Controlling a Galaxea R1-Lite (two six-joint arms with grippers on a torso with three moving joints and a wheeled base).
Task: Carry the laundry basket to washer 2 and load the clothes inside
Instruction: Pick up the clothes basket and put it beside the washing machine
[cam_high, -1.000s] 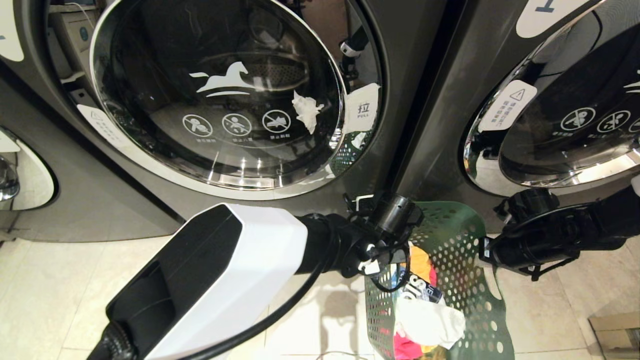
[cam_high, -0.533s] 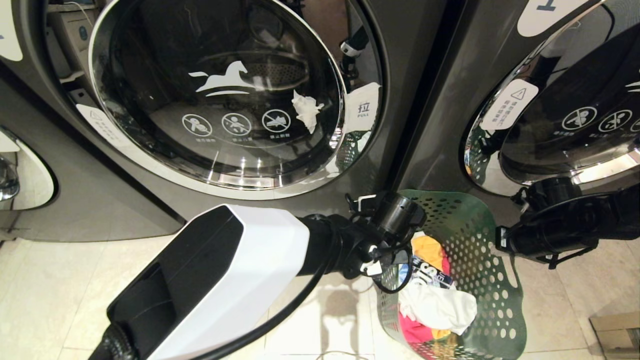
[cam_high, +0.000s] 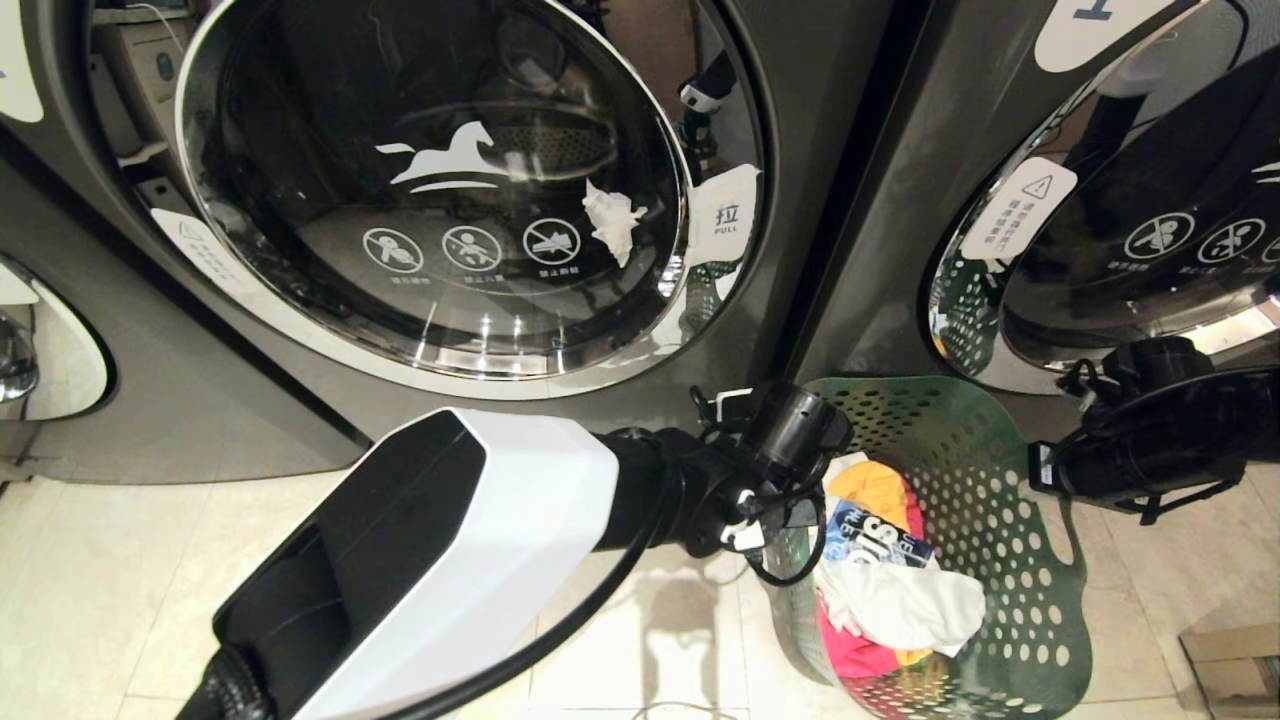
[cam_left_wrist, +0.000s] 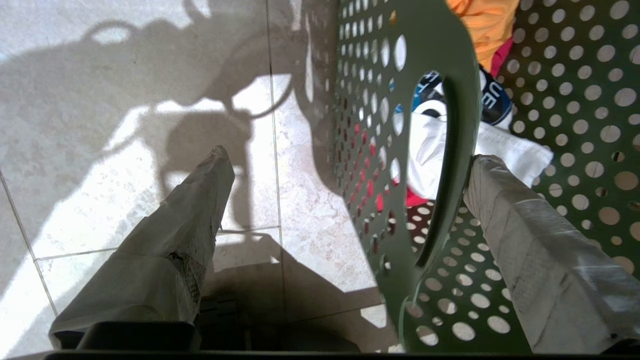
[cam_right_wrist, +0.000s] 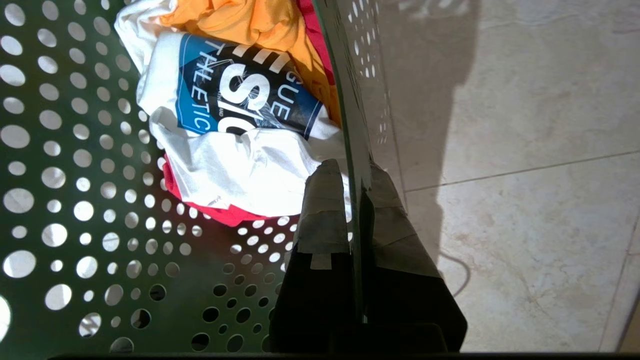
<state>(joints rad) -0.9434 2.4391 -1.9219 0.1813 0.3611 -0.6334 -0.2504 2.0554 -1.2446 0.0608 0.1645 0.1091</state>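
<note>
The left gripper stands wide open, the laundry basket rim between its fingers, one touching its inner edge. The clothes lie inside. The right gripper is clamped on the opposite rim.
</note>
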